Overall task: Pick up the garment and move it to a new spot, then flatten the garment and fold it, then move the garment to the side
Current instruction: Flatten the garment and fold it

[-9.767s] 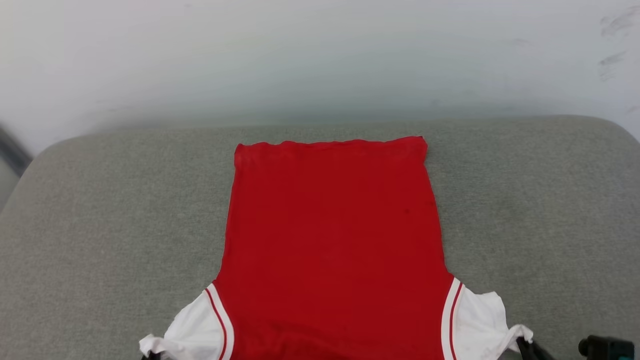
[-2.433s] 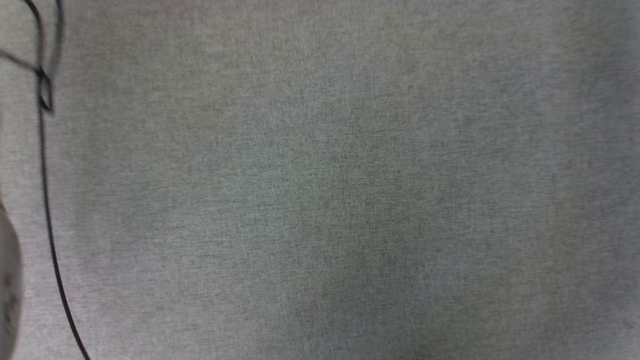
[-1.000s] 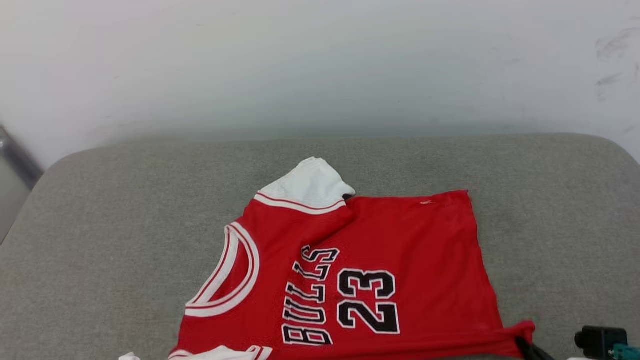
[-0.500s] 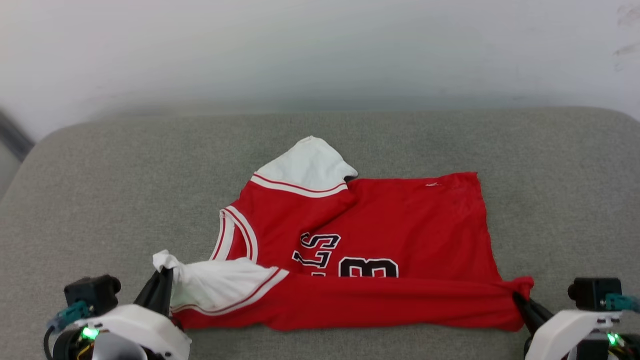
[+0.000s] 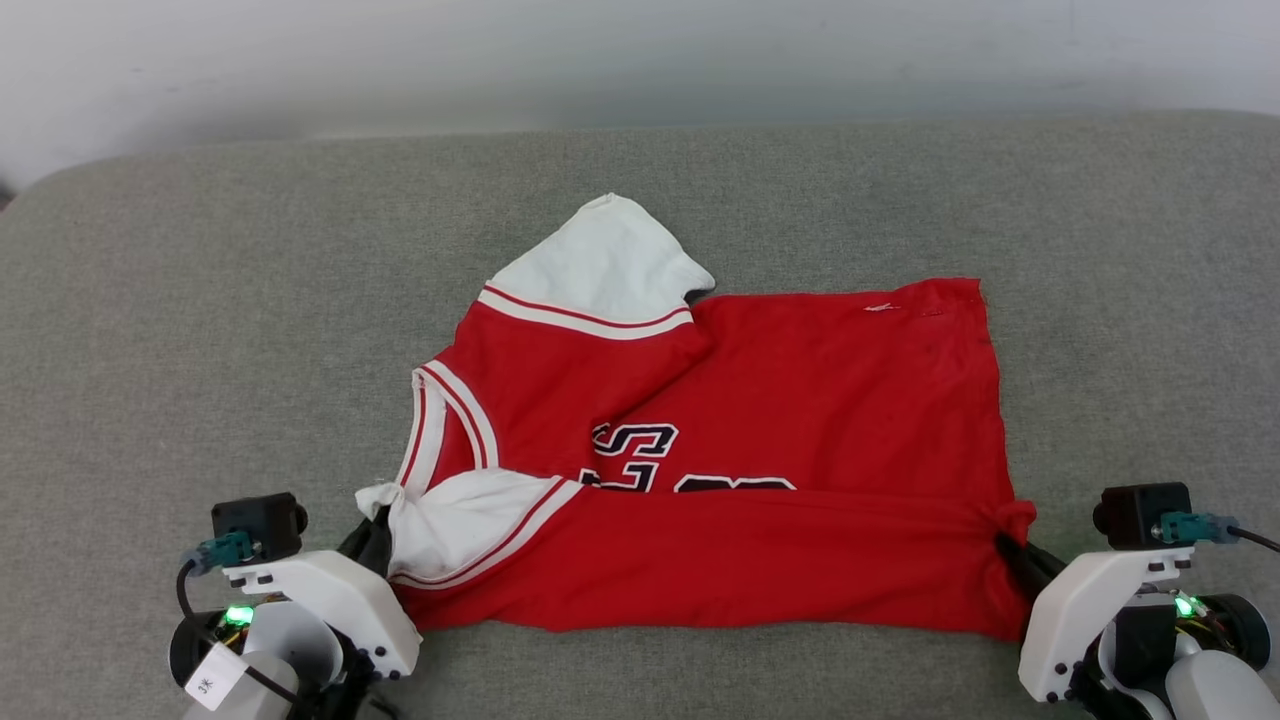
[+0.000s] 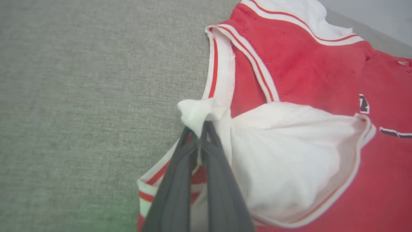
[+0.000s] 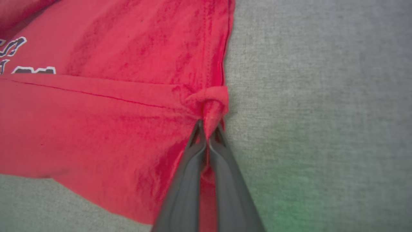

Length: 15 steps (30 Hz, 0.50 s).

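The garment [image 5: 800, 400], a red jersey with white sleeves and black lettering, lies across the grey cushion [image 5: 200, 300] with its near edge folded over the letters. My left gripper [image 5: 372, 530] is shut on the white sleeve corner at the garment's near left; the left wrist view shows that gripper [image 6: 199, 127] pinching the bunched white cloth [image 6: 196, 112]. My right gripper [image 5: 1005, 545] is shut on the garment's near right hem corner, seen as a red knot [image 7: 209, 100] clamped by the same gripper [image 7: 206, 129]. The far sleeve [image 5: 600, 260] lies flat.
The grey cushion extends well left and right of the garment. A pale wall [image 5: 640, 60] runs behind the cushion's far edge. Each arm's white wrist housing sits at a lower corner of the head view.
Both grippers have carried the near edge farther over the garment, covering more of the number and letters. The head camera has tilted down, so the wall shows less.
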### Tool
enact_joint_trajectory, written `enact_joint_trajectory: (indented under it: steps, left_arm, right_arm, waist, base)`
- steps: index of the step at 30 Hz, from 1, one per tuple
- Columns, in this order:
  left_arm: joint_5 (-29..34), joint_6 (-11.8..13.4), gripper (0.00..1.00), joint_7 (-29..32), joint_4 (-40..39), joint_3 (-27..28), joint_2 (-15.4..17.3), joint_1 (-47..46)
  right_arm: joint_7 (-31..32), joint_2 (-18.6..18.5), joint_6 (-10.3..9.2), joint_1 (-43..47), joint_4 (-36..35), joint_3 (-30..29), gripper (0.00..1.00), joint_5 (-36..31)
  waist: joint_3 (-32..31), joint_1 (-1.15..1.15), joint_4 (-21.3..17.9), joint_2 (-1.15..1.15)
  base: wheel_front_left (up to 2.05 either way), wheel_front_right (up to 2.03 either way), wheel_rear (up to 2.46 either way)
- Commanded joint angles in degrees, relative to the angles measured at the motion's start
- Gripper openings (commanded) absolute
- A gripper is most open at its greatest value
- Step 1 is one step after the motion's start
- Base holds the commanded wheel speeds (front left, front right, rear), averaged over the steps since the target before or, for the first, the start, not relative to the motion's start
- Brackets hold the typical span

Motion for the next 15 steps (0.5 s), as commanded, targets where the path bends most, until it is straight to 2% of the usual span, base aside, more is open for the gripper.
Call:
enact_joint_trajectory:
  steps: [1, 3, 4, 5, 6, 11, 15]
  left_arm:
    - [-0.35, -0.62, 0.00, 0.41, 1.32, -0.13, -0.04, -0.76]
    - [-0.70, -1.73, 0.00, 1.23, 3.13, -0.79, -0.42, -1.26]
    - [-0.90, -2.19, 0.09, 1.05, 3.73, -0.91, -0.58, -1.46]
    - [-1.27, -2.66, 0.46, 0.81, 4.29, -0.91, -0.93, -1.54]
    - [-1.13, -2.88, 1.00, 0.23, 4.60, -0.82, -0.96, -1.74]
    - [-1.42, -2.39, 1.00, -2.15, 4.84, 0.53, -0.21, -1.81]
    - [-1.58, -1.47, 1.00, -0.09, 3.04, 1.10, 2.28, -0.24]
  right_arm:
    - [-0.13, -0.27, -0.04, 0.04, 1.54, 0.73, 0.00, 0.15]
    - [-0.53, -0.45, -0.04, -0.23, 3.00, 1.57, 0.00, 0.47]
    - [-1.21, -0.44, -0.04, -0.40, 3.31, 1.93, 0.26, 0.78]
    - [-1.98, -0.45, -0.04, -0.64, 3.55, 2.32, 0.69, 1.02]
    - [-3.31, -0.66, -0.04, -1.00, 3.34, 2.62, 1.00, 0.87]
    - [-12.49, -0.85, -0.04, -1.04, 1.36, 1.98, 1.00, -0.32]
    - [-17.41, 0.00, -0.04, 0.93, -1.12, 1.09, 1.00, -2.62]
  waist:
    - [-0.09, -0.01, 0.06, 0.00]
    - [-0.39, -0.01, 0.07, 0.00]
    - [-0.61, -0.01, 0.06, 0.00]
    - [-0.92, -0.01, 0.05, 0.00]
    - [-1.27, -0.01, 0.05, 0.00]
    - [-4.04, -0.01, 0.03, 0.00]
    - [-6.77, -0.01, -0.37, 0.00]
  base:
    - [0.00, 0.00, 0.00]
    - [0.00, 0.00, 0.00]
    - [0.00, 0.00, 0.00]
    - [0.00, 0.00, 0.00]
    - [0.00, 0.00, 0.00]
    - [0.00, 0.00, 0.00]
    - [0.00, 0.00, 0.00]
